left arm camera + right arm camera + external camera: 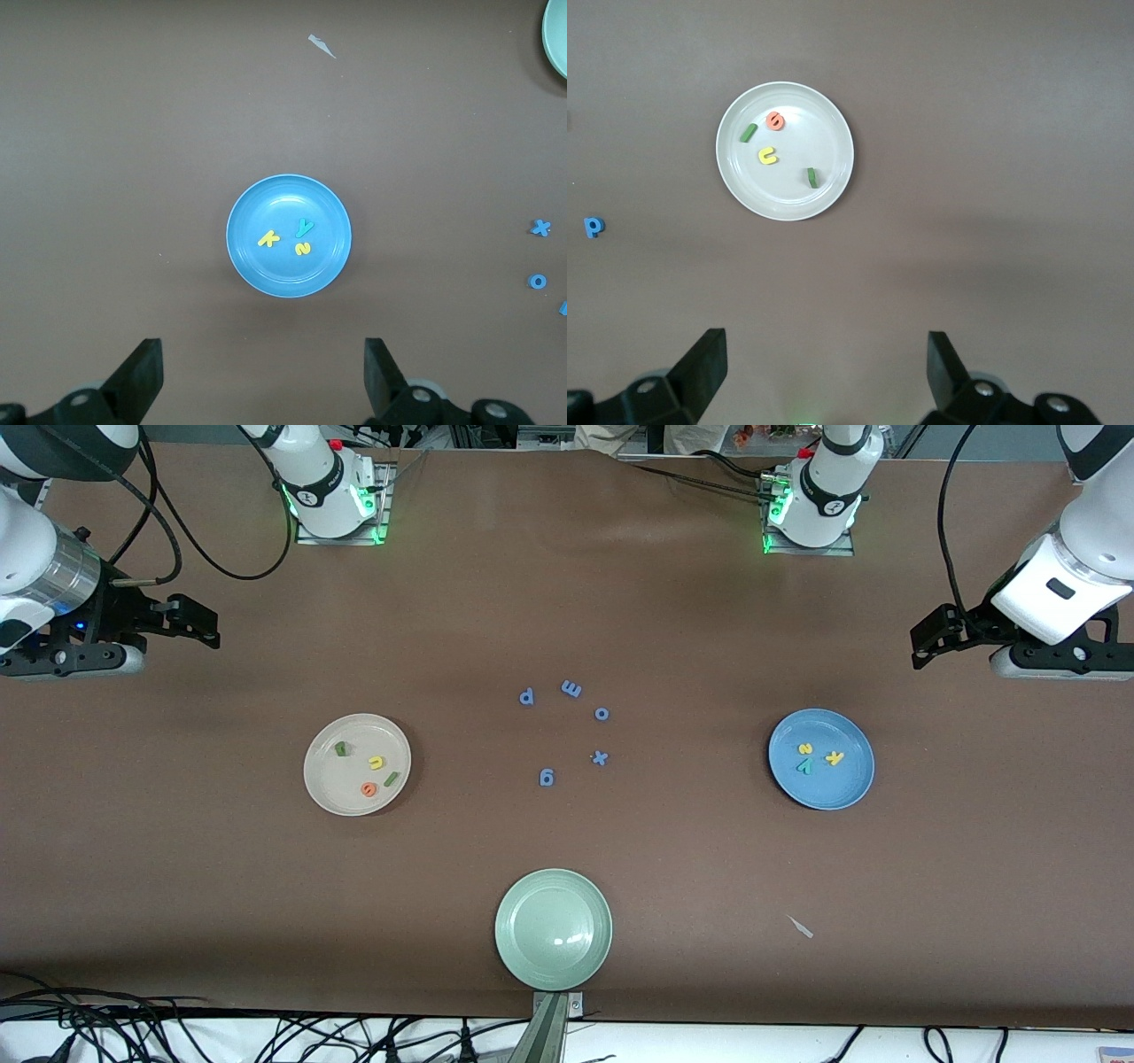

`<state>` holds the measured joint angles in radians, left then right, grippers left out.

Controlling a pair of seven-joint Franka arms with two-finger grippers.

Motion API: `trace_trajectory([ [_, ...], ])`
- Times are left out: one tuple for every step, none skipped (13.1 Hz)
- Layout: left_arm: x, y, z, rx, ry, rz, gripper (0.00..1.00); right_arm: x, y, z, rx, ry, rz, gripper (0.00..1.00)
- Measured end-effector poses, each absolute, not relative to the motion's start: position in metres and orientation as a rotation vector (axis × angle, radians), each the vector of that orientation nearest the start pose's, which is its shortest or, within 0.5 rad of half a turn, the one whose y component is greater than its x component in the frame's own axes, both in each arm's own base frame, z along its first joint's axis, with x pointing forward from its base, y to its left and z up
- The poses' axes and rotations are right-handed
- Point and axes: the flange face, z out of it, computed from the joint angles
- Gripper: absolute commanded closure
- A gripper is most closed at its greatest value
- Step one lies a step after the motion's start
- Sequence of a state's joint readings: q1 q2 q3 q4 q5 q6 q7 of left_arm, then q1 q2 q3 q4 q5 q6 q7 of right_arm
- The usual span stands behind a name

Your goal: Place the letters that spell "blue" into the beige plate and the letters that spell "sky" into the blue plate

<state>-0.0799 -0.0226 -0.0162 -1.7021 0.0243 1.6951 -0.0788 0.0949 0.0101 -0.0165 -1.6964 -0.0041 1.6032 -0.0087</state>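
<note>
Pale green plate (554, 929) nearest; left gripper (261, 376), right gripper (824, 372) raised, jaws apart.

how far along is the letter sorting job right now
It looks unfinished. The b, l, u, e letters lie in the beige plate; s, k, y in the blue plate. Left gripper and right gripper hold nothing, open. Five blue letters left.
</note>
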Motion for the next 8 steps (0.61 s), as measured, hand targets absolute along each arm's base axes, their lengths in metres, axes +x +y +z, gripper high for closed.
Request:
trace_trajectory([
  [0.5533, -0.0511, 0.5856, -3.118, 0.031, -0.028, 0.00, 0.5521, 0.0433, 0.5624, -3.140, -0.137, 0.162, 0.00],
  [0.5533, -0.0511, 0.5856, -3.118, 0.031, -0.028, 0.00, 0.5521, 0.0438, 0.5624, -3.135, -0.136, 0.162, 0.00],
  [0.5533, -0.0511, 0.5856, -3.118, 0.031, -0.028, 0.00, 0.5522, 0.0441, 0.5624, -3.133, -0.136, 0.161, 0.00],
  [0.5533, -0.0511, 0.5856, -3.118, 0.031, -0.028, 0.00, 0.5523, 0.0441, 0.5625, -3.133, -0.136, 0.160, 0.00],
  [0.5533, -0.0511, 0.5856, -3.118, 0.031, -0.028, 0.00, 0.5524, 0.0441, 0.5626, -3.133, -0.137, 0.158, 0.00],
  [0.5533, -0.0511, 0.5856, -3.118, 0.031, -0.028, 0.00, 0.5526, 0.0441, 0.5627, -3.133, -0.137, 0.155, 0.00],
  [0.5533, -0.0511, 0.5856, -3.118, 0.031, -0.028, 0.00, 0.5527, 0.0441, 0.5628, -3.133, -0.137, 0.154, 0.00],
  [0.5533, -0.0511, 0.5856, -3.118, 0.031, -0.028, 0.00, 0.5528, 0.0441, 0.5627, -3.133, -0.137, 0.154, 0.00],
])
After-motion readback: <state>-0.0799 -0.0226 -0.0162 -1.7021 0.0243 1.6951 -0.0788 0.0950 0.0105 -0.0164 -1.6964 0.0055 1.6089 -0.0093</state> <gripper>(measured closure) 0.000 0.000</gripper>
